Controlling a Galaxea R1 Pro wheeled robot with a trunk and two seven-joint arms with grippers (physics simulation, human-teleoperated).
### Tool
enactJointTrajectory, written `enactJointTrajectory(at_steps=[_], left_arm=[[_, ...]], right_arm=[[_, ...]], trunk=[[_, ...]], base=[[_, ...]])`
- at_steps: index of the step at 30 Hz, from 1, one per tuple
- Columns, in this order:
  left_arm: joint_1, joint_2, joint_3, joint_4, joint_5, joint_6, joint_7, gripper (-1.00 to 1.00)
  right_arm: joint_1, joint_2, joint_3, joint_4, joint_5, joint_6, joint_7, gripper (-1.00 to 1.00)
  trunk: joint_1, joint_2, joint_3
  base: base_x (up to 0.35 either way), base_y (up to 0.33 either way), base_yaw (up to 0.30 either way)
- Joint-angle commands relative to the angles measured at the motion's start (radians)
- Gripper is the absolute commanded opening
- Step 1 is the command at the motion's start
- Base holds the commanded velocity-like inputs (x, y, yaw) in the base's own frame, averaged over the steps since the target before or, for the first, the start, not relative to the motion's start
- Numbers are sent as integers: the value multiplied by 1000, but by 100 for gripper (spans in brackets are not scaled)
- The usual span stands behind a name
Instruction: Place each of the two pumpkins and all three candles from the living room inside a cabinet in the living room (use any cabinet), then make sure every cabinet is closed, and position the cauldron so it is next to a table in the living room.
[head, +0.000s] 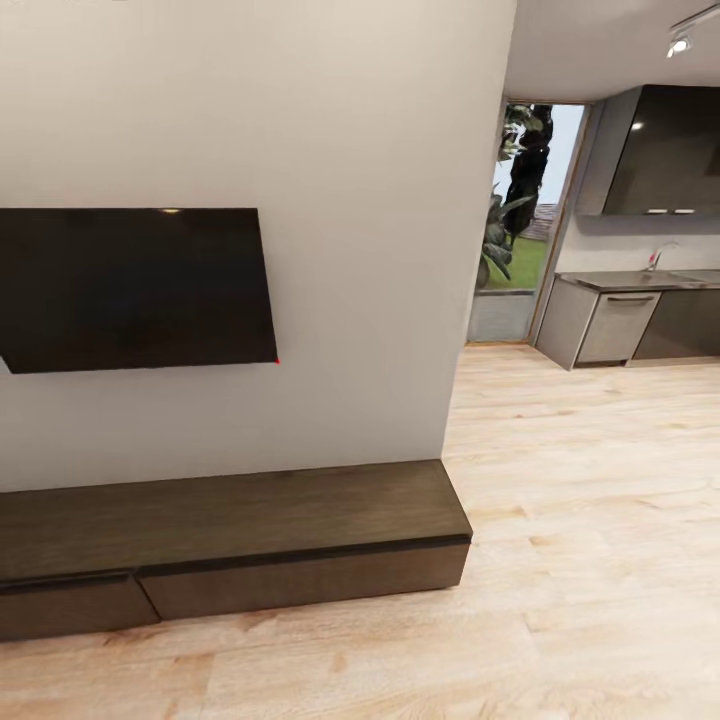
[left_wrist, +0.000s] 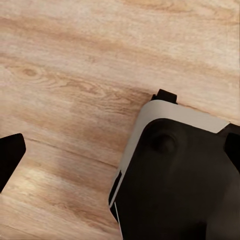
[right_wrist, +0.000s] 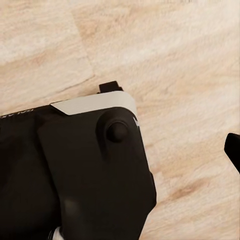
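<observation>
1. Right, the head camera faces a white wall with the cabinet running low along its foot, dark brown.
2. Two drawer fronts on show, left one and right one, both flush and shut; the cabinet top is bare wood.
3. Above it hangs a black TV, touching the wall, well clear of the cabinet top.
4. Off to the right, pale wood floor runs back to a grey kitchen counter with a sink tap, dark cupboards above and a glass door with greenery beyond.
5. Left wrist camera: looking down at the floor boards, with the robot's black-and-white base beside them. A dark finger tip pokes in at the edge; I cannot tell whether the fingers are spread or together.
6. Right wrist camera: same story, base over floor, one dark tip at the edge, finger state impossible to call.
</observation>
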Motion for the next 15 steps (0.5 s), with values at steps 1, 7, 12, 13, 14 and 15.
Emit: enactJointTrajectory(at_steps=[1,7,12,13,14,15], left_arm=[[0,0,-8,-2,8,1,6,100],[0,1,-8,-2,8,-2,11,100],[0,4,-8,-2,6,-12,11,100],[0,3,-8,-2,6,-13,9,100],[0,2,-8,-2,9,-14,7,100],[0,2,-8,-2,10,-15,7,100]], right_arm=[[-1,0,8,0,-10,-1,-3,100],[-1,-4,8,0,-28,-1,-4,100],[-1,0,8,-5,-33,-2,2,100],[-1,1,9,-6,-31,-3,2,100],[-1,2,9,-6,-31,-4,2,100],[-1,1,9,-6,-32,-4,3,100]], trunk=[[0,-2,-2],[0,-2,-2],[0,-2,-2],[0,-2,-2],[0,-2,-2],[0,-2,-2]], base=[[0,0,0],[0,0,0],[0,0,0],[0,0,0],[0,0,0],[0,0,0]])
